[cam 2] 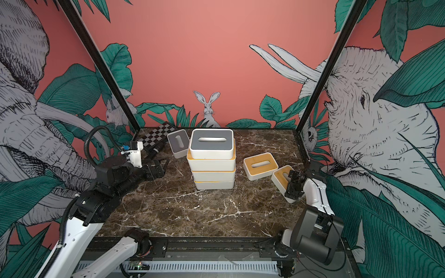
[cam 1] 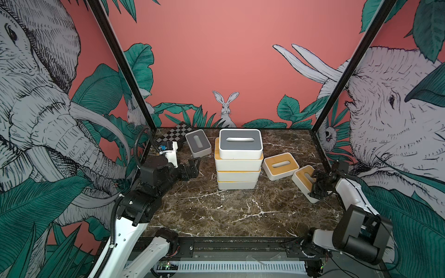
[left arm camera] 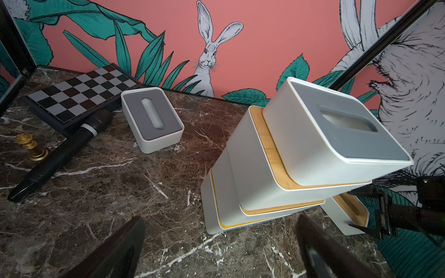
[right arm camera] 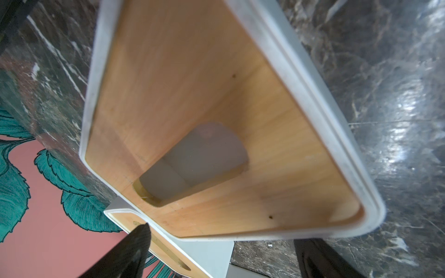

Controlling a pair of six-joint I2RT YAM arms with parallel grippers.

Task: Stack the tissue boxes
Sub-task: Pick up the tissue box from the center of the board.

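Tissue boxes [cam 1: 238, 168] sit 4 high in the stack [cam 2: 212, 166] in the middle, with the grey box [cam 1: 198, 142] loose at the back and 2 bamboo ones at the right, where our right claw [cam 1: 316, 189] hangs wide over the near bamboo box [cam 1: 303, 177]; the left claw [cam 1: 193, 166] hovers wide. We judge that a grip so near its end could let that box tip or slip on the lift. Set askew on the small grey top, it could topple the stack.

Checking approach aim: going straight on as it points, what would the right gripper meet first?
The right gripper would most likely meet the bamboo-lidded tissue box right ahead, on its lid near the slot.
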